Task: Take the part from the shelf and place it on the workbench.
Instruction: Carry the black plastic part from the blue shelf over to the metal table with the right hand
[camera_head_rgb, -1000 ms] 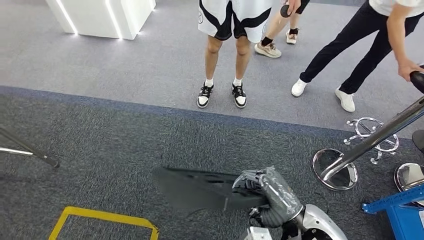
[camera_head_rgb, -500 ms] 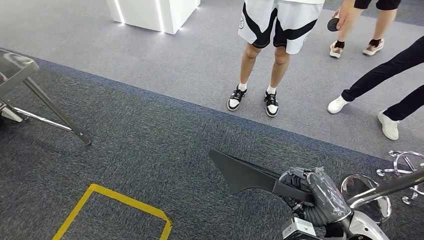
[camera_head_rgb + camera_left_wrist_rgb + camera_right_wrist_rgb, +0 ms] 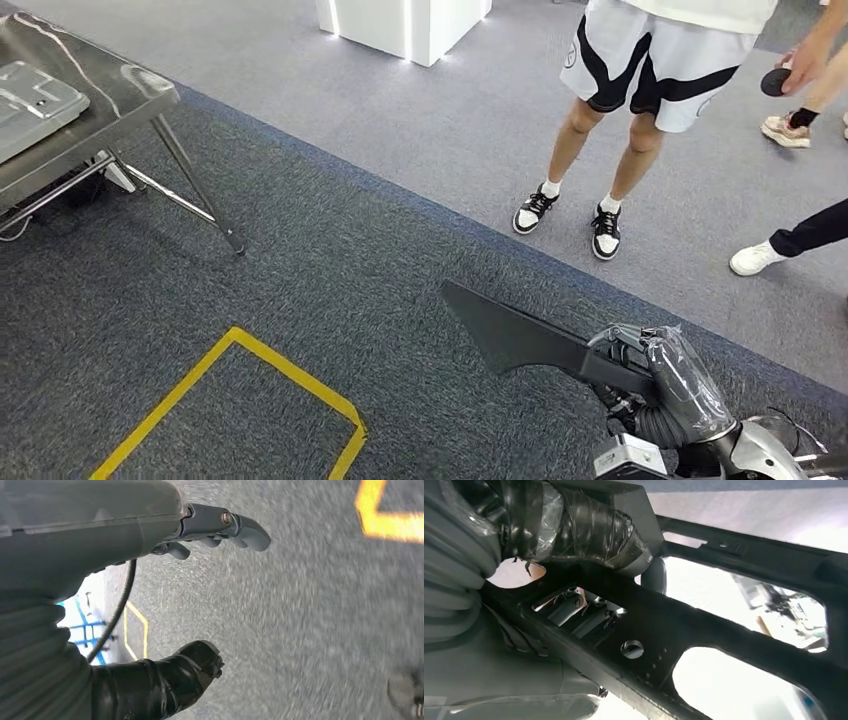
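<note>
The right hand (image 3: 655, 375) is grey, its thumb (image 3: 589, 527) wrapped in glossy black tape, beside a ribbed grey cover (image 3: 454, 575). The left hand (image 3: 200, 595) has dark grey fingers (image 3: 240, 525) with a screw, a black-taped thumb (image 3: 185, 672), and a black cable (image 3: 120, 610) beside the cover.

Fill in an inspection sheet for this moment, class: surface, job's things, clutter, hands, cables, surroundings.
Surface: steel workbench at far left, a grey tray on it.
Job's things: black part carried above the carpet.
Clutter: nothing seen.
Hands: right hand grips the part; left hand holds nothing, fingers apart.
Cables: black cable beside the left hand.
Surroundings: yellow floor marking, people standing nearby.
</note>
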